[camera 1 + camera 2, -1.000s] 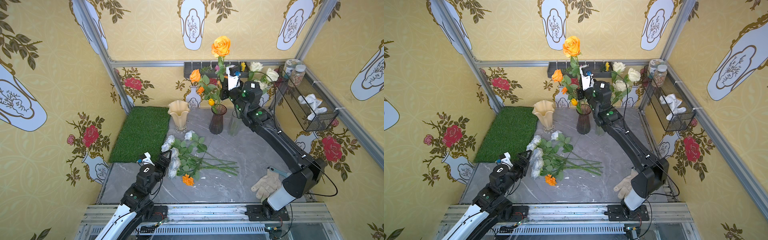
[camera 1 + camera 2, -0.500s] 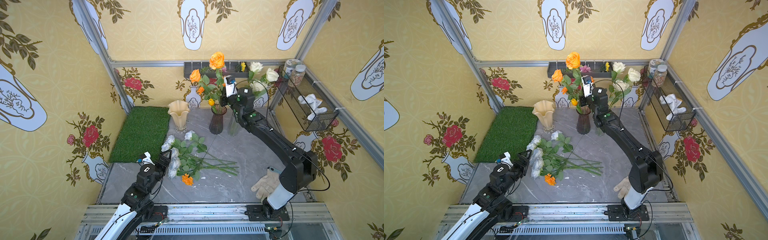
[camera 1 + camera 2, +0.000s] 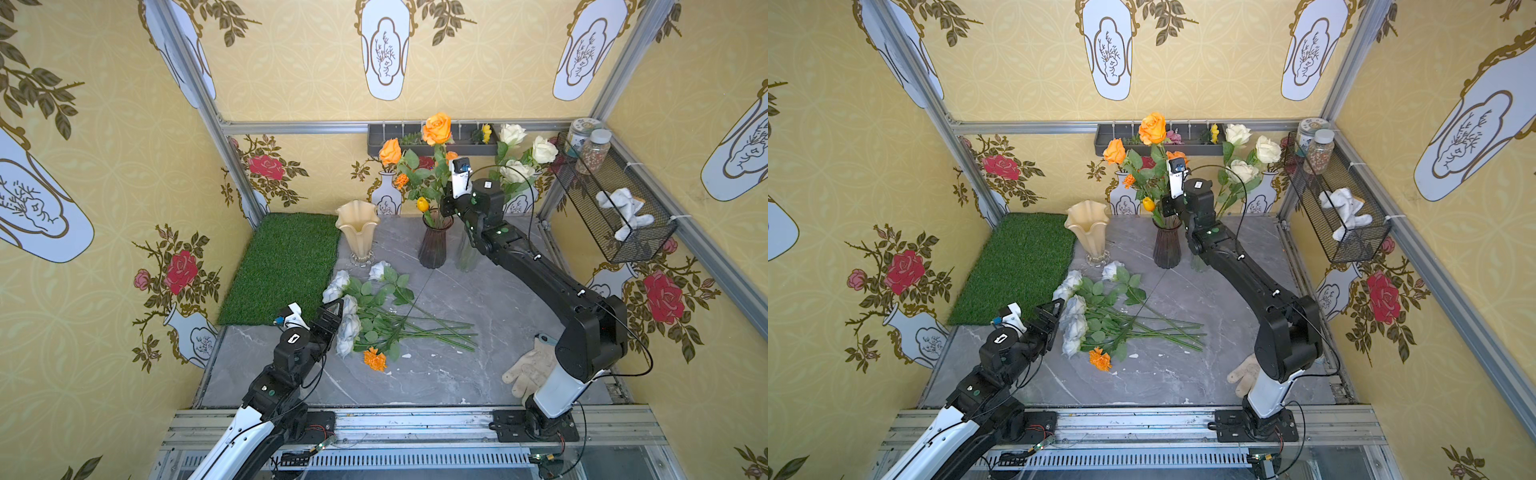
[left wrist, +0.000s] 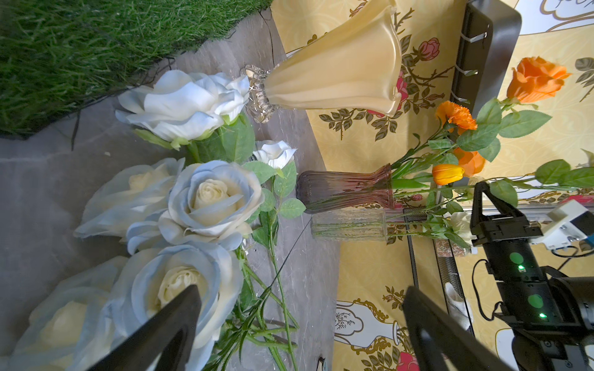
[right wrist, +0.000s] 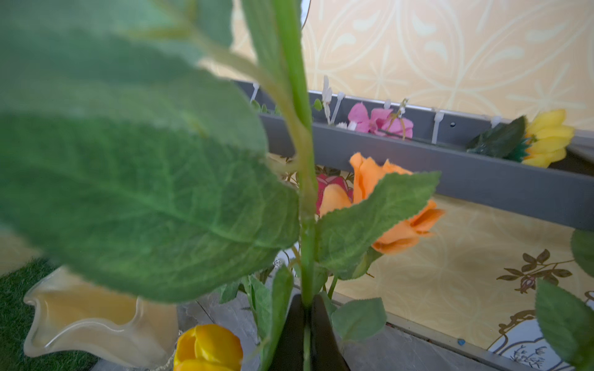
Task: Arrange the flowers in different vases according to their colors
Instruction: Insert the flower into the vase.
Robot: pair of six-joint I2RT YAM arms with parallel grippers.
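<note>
Clear glass cylinder vase [image 3: 466,258], beside the dark purple ribbed glass vase [image 3: 433,246], is half hidden by the right arm [image 3: 540,270]. Tall orange rose [image 3: 436,128] stands lower above the purple vase than a second ago. Right gripper [image 5: 307,321] pinches its stem. Left gripper [image 4: 300,290] gapes wide, empty, beside pale blue-white roses [image 3: 348,328] lying before that vase.

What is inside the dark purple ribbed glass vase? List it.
Green stems of two orange roses, an orange marigold and a small yellow tulip rise from the purple vase. The right gripper pinches a taller orange rose's stem above it; leaves and dark glass hide their ends.
</note>
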